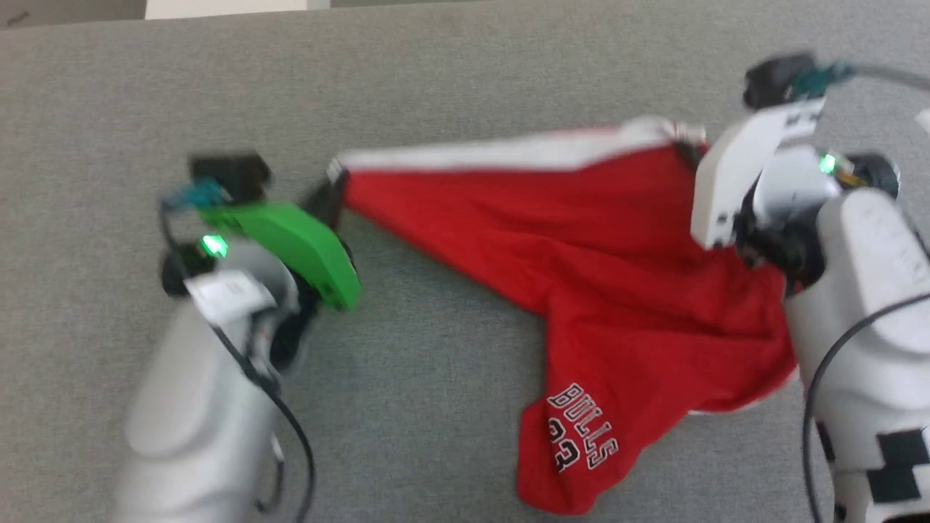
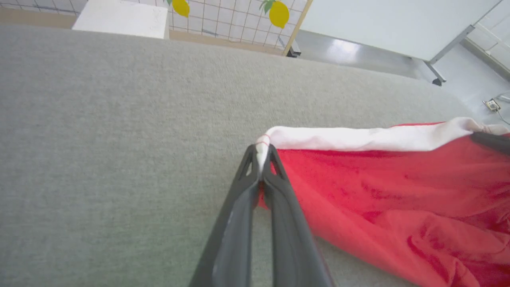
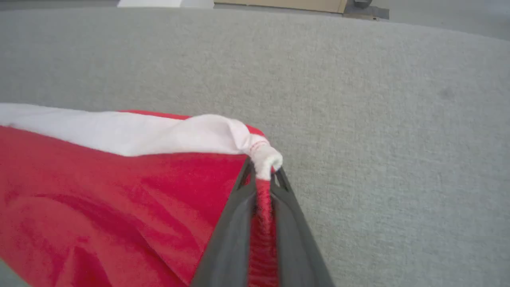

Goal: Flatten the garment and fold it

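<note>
My left pincer (image 2: 261, 155) and right pincer (image 3: 263, 173) each pinch a waistband corner of the red Bulls shorts (image 1: 581, 240), stretched over the grey tabletop (image 1: 436, 73); legs lie rumpled, flattening unfinished, folding unstarted.

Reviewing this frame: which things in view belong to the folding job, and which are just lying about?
Job in hand:
- red shorts
- left gripper, shut on one white-band corner
- right gripper, shut on the other corner
- grey surface under the shorts

Lying about:
- white box beyond the surface
- lemon-print grid panel
- floor socket
</note>
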Robot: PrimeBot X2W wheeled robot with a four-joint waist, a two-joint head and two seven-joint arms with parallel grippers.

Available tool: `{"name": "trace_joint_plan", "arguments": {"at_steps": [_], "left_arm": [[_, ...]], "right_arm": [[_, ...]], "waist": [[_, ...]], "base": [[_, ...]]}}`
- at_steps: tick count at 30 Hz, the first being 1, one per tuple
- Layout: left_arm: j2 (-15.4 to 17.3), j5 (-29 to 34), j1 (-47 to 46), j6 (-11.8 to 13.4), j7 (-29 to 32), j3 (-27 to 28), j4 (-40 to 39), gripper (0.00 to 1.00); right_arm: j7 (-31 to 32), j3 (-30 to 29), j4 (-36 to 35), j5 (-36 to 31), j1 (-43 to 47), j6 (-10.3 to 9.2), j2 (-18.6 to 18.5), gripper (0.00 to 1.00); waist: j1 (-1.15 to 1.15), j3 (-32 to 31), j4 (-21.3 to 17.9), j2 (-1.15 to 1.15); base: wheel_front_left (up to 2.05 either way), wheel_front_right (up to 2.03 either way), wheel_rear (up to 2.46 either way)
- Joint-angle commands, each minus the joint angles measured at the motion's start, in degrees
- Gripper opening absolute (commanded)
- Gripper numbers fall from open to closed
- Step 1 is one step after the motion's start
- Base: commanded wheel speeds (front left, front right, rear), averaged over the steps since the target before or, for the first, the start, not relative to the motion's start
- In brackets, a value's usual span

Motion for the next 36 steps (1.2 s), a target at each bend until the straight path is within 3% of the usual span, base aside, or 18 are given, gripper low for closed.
{"name": "trace_joint_plan", "arguments": {"at_steps": [1,6,10,17,22,29,33,36], "left_arm": [[1.85,-0.45,-3.63,-0.47,0.76,1.15,0.02,0.00],[6.21,-0.39,-15.20,-1.36,3.94,3.43,1.54,0.00],[9.83,1.65,-25.99,-1.39,4.88,4.50,4.11,0.00],[12.70,6.02,-41.25,-0.40,1.95,4.53,8.60,0.00],[12.89,6.89,-46.82,0.29,-2.78,5.45,10.59,0.00],[11.63,5.26,-41.73,-2.49,-8.24,4.85,12.44,0.00],[10.31,4.13,-32.75,-3.37,-11.76,4.27,11.88,0.00],[9.12,2.47,-24.65,-2.57,-14.70,5.43,9.72,0.00]], "right_arm": [[1.20,-0.09,-1.71,2.72,-2.91,-0.09,-0.14,0.00],[5.48,-1.75,-5.79,9.98,-11.21,-0.09,0.11,0.00],[5.96,-3.04,-5.90,10.58,-20.09,-0.09,0.80,0.00],[-2.68,-5.73,-1.01,6.60,-33.86,-0.09,2.92,0.00],[-11.26,-5.79,2.45,5.42,-39.26,-0.09,3.52,0.00],[-15.01,-1.82,4.87,10.94,-34.51,-0.09,3.82,0.00],[-16.46,1.63,2.60,15.84,-26.16,-0.09,2.44,0.00],[-17.41,3.97,-1.23,20.38,-18.16,-0.09,0.34,0.00]], "waist": [[-0.01,-0.42,0.71,0.00],[-0.01,0.18,1.98,0.00],[-0.01,1.44,2.48,0.00],[-0.01,2.86,3.24,0.00],[-0.01,3.45,3.73,0.00],[-0.01,3.22,4.91,0.00],[-0.01,1.68,5.69,0.00],[-0.01,-0.06,6.12,0.00]], "base": [[0.00,0.00,0.00],[0.00,0.00,0.00],[0.00,0.00,0.00],[0.00,0.00,0.00],[0.00,0.00,0.00],[0.00,0.00,0.00],[0.00,0.00,0.00],[0.00,0.00,0.00]]}}
